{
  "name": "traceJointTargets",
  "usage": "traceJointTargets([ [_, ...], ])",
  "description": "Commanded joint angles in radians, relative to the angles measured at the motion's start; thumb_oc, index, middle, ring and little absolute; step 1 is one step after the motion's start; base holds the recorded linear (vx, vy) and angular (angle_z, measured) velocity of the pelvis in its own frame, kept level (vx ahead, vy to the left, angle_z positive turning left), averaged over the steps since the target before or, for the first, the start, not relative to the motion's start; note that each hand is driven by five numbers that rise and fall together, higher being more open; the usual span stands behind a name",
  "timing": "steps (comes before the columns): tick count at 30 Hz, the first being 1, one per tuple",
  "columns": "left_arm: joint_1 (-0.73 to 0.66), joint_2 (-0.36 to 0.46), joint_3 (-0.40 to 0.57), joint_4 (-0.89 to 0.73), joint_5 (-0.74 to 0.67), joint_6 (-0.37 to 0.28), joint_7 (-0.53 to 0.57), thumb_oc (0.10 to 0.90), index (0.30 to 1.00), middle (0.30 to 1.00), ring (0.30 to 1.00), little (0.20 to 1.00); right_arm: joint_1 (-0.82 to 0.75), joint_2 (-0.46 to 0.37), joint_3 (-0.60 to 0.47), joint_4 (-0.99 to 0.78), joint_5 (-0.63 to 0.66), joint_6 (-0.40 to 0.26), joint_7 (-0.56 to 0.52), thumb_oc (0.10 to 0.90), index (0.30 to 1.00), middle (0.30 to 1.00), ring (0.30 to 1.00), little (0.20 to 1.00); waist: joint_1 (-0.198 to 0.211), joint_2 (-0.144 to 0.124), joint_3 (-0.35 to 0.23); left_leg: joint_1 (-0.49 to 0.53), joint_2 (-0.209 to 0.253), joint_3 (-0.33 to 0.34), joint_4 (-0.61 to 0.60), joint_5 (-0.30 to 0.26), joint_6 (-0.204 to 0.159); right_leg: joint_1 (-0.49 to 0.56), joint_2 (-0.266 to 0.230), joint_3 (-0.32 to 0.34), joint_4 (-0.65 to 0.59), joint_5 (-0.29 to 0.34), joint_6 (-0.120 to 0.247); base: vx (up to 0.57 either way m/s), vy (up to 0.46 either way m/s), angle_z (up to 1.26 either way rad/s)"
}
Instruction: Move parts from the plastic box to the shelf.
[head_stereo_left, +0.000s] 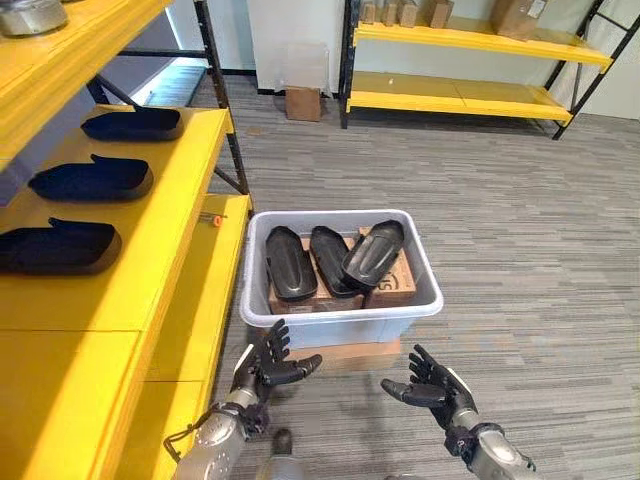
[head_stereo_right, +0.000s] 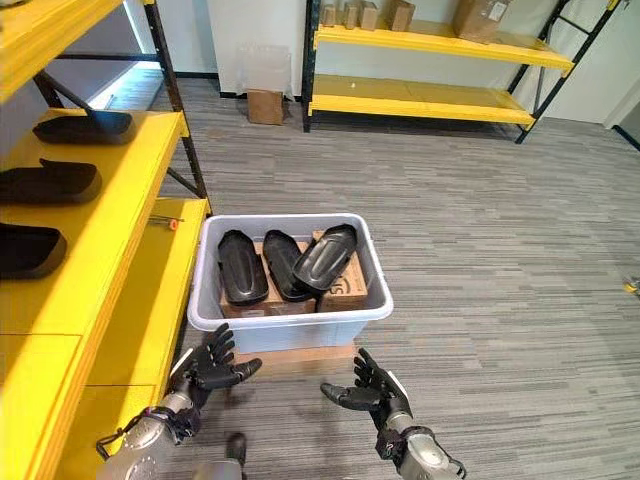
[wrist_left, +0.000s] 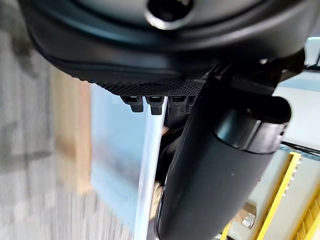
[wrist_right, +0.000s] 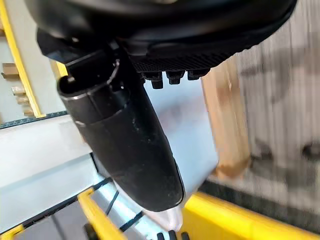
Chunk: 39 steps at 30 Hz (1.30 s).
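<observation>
Currently three black moulded plastic parts (head_stereo_left: 333, 260) lie in the pale grey plastic box (head_stereo_left: 344, 324) at 12 o'clock, beyond the left hand (head_stereo_left: 268, 362) and right hand (head_stereo_left: 432, 386), both empty with fingers spread. Reach over the near rim together, lift one part, then carry it to the yellow metal shelf (head_stereo_left: 165, 215) at 9 o'clock.

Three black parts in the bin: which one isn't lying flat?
The rightmost part in the plastic box. It lies tilted, its lower end overlapping the middle part; that one and the left part lie flat on the cardboard.
</observation>
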Motion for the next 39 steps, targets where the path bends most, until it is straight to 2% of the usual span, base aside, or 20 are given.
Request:
traceJointTargets([
  [1,0.001,-0.005,0.005,-0.121,0.001,-0.082,-0.022,0.9,1.0,1.0,1.0,1.0,-0.031,-0.048,-0.041,-0.082,0.005,-0.065,0.022,0.9,1.0,1.0,1.0,1.0,0.023,0.028,-0.059,-0.037,0.088,-0.01,0.089,-0.084,-0.032,-0.047,0.028,-0.014,-0.036,0.068,0.038,0.12,0.24,-0.31],
  [3,-0.007,0.003,0.008,-0.129,0.008,-0.083,-0.019,0.9,1.0,1.0,1.0,1.0,-0.034,-0.042,-0.041,-0.087,-0.002,-0.063,0.024,0.9,1.0,1.0,1.0,1.0,0.022,0.022,-0.059,-0.057,0.057,-0.006,0.137,-0.126,-0.015,-0.045,-0.008,-0.014,-0.039,0.084,0.057,0.11,0.28,-0.19],
  [5,-0.017,0.009,0.006,-0.132,0.012,-0.084,-0.016,0.9,1.0,1.0,1.0,1.0,-0.043,-0.034,-0.045,-0.092,0.0,-0.066,0.02,0.9,1.0,1.0,1.0,1.0,0.017,0.022,-0.054,-0.081,0.019,-0.012,0.19,-0.166,0.013,-0.07,-0.044,-0.007,0.025,0.113,0.07,0.08,0.31,0.16],
  [7,-0.017,0.009,0.003,-0.129,0.024,-0.084,-0.008,0.9,1.0,1.0,1.0,1.0,-0.052,-0.019,-0.037,-0.086,-0.002,-0.067,0.019,0.9,1.0,1.0,1.0,1.0,0.007,0.03,-0.043,-0.066,-0.026,-0.018,0.186,-0.184,0.051,-0.139,-0.073,0.043,0.182,0.263,0.081,0.06,0.322,0.25],
  [8,-0.02,0.011,0.002,-0.131,0.026,-0.086,-0.007,0.9,1.0,1.0,1.0,1.0,-0.054,-0.018,-0.033,-0.091,-0.003,-0.069,0.02,0.9,1.0,1.0,1.0,1.0,0.0,0.041,-0.036,-0.057,-0.03,-0.018,0.177,-0.181,0.061,-0.169,-0.073,0.051,0.233,0.296,0.078,0.03,0.284,0.49],
  [10,-0.024,0.018,-0.002,-0.139,0.036,-0.09,-0.008,0.9,1.0,1.0,1.0,1.0,-0.057,-0.017,-0.026,-0.097,-0.007,-0.073,0.021,0.9,1.0,1.0,1.0,1.0,-0.009,0.064,-0.015,-0.021,-0.037,-0.008,0.157,-0.187,0.071,-0.222,-0.071,0.036,0.288,0.283,0.07,0.08,0.226,0.46],
  [11,-0.024,0.021,-0.003,-0.138,0.038,-0.089,-0.011,0.9,1.0,1.0,1.0,1.0,-0.057,-0.014,-0.024,-0.098,-0.005,-0.074,0.019,0.9,1.0,1.0,1.0,1.0,-0.009,0.067,-0.016,-0.006,-0.041,0.001,0.153,-0.198,0.074,-0.234,-0.086,0.009,0.273,0.274,0.066,0.16,0.105,0.05],
  [13,-0.032,0.025,-0.009,-0.127,0.035,-0.089,-0.015,0.9,1.0,1.0,1.0,1.0,-0.063,-0.013,-0.021,-0.092,0.003,-0.074,0.016,0.9,1.0,1.0,1.0,1.0,-0.022,0.062,-0.016,0.009,-0.044,-0.013,0.15,-0.213,0.063,-0.24,-0.082,0.008,0.176,0.247,0.064,0.2,-0.044,-0.06],
  [14,-0.039,0.028,-0.011,-0.12,0.031,-0.091,-0.016,0.9,1.0,1.0,1.0,1.0,-0.07,-0.013,-0.018,-0.086,0.013,-0.076,0.014,0.9,1.0,1.0,1.0,1.0,-0.031,0.053,-0.014,0.019,-0.044,-0.02,0.152,-0.226,0.05,-0.246,-0.09,0.024,0.05,0.252,0.072,0.21,-0.151,0.08],
  [15,-0.042,0.028,-0.009,-0.116,0.029,-0.093,-0.015,0.9,1.0,1.0,1.0,1.0,-0.074,-0.014,-0.018,-0.084,0.014,-0.076,0.013,0.9,1.0,1.0,1.0,1.0,-0.034,0.046,-0.013,0.022,-0.041,-0.023,0.154,-0.233,0.04,-0.252,-0.106,0.034,-0.017,0.264,0.082,0.15,-0.124,0.11],
  [16,-0.042,0.028,-0.009,-0.116,0.028,-0.093,-0.015,0.9,1.0,1.0,1.0,1.0,-0.074,-0.014,-0.018,-0.084,0.014,-0.076,0.013,0.9,1.0,1.0,1.0,1.0,-0.034,0.049,-0.011,0.024,-0.039,-0.024,0.156,-0.236,0.039,-0.246,-0.103,0.032,-0.021,0.266,0.082,0.2,-0.187,0.18],
  [17,-0.049,0.029,0.0,-0.107,0.033,-0.095,-0.009,0.9,1.0,1.0,1.0,1.0,-0.078,-0.02,-0.016,-0.088,0.009,-0.073,0.014,0.9,1.0,1.0,1.0,1.0,-0.036,0.046,-0.007,0.037,-0.015,-0.033,0.175,-0.26,0.016,-0.264,-0.16,0.028,-0.134,0.318,0.106,0.21,-0.199,0.14],
  [19,-0.05,0.027,0.003,-0.099,0.037,-0.099,-0.007,0.9,1.0,1.0,1.0,1.0,-0.073,-0.023,-0.019,-0.088,-0.003,-0.068,0.014,0.9,1.0,1.0,1.0,1.0,-0.044,0.038,-0.008,0.057,0.003,-0.044,0.19,-0.281,-0.002,-0.272,-0.188,0.042,-0.191,0.344,0.124,0.21,-0.201,0.13],
  [20,-0.049,0.026,0.003,-0.099,0.037,-0.099,-0.007,0.9,1.0,1.0,1.0,1.0,-0.073,-0.023,-0.019,-0.088,-0.003,-0.068,0.014,0.9,1.0,1.0,1.0,1.0,-0.044,0.04,-0.006,0.058,0.005,-0.044,0.191,-0.282,-0.002,-0.27,-0.186,0.041,-0.193,0.344,0.123,0.22,-0.205,0.15],
  [21,-0.04,0.019,0.008,-0.091,0.033,-0.099,-0.011,0.9,1.0,1.0,1.0,1.0,-0.062,-0.026,-0.027,-0.09,-0.007,-0.063,0.018,0.9,1.0,1.0,1.0,1.0,-0.042,0.027,-0.017,0.087,0.017,-0.048,0.182,-0.281,-0.014,-0.257,-0.178,0.038,-0.191,0.332,0.132,0.24,-0.232,0.18],
  [23,-0.03,0.005,0.007,-0.085,0.031,-0.099,-0.02,0.9,1.0,1.0,1.0,1.0,-0.058,-0.03,-0.026,-0.067,-0.007,-0.061,0.022,0.9,1.0,1.0,1.0,1.0,-0.037,0.012,-0.04,0.111,0.028,-0.05,0.168,-0.273,-0.024,-0.236,-0.158,0.038,-0.186,0.358,0.138,0.29,-0.263,0.23],
  [29,0.0,-0.014,0.018,-0.085,0.008,-0.093,-0.016,0.9,1.0,1.0,1.0,1.0,-0.061,-0.053,-0.025,-0.073,-0.003,-0.064,0.017,0.9,1.0,1.0,1.0,1.0,-0.032,0.032,-0.072,0.153,0.119,-0.109,0.078,-0.173,-0.069,-0.201,-0.064,0.002,-0.131,0.262,0.101,0.17,-0.23,0.16],
  [31,-0.004,-0.02,0.017,-0.08,0.001,-0.092,-0.011,0.9,1.0,1.0,1.0,1.0,-0.066,-0.06,-0.026,-0.075,-0.001,-0.068,0.011,0.9,1.0,1.0,1.0,1.0,-0.031,0.036,-0.074,0.147,0.134,-0.125,0.067,-0.146,-0.077,-0.2,-0.05,-0.002,-0.111,0.234,0.09,0.08,-0.153,0.15],
  [34,-0.004,-0.024,0.01,-0.083,-0.007,-0.091,-0.012,0.9,1.0,1.0,1.0,1.0,-0.068,-0.072,-0.032,-0.079,-0.001,-0.072,0.006,0.9,1.0,1.0,1.0,1.0,-0.032,0.041,-0.078,0.149,0.151,-0.135,0.045,-0.135,-0.079,-0.201,-0.039,-0.013,-0.083,0.206,0.078,0.08,-0.095,0.17],
  [39,-0.001,-0.018,-0.003,-0.094,-0.007,-0.086,-0.02,0.9,1.0,1.0,1.0,1.0,-0.074,-0.078,-0.034,-0.079,0.001,-0.074,0.008,0.9,1.0,1.0,1.0,1.0,-0.03,0.048,-0.078,0.154,0.152,-0.143,0.028,-0.138,-0.074,-0.206,-0.04,-0.017,-0.046,0.189,0.075,0.07,-0.036,0.13],
])
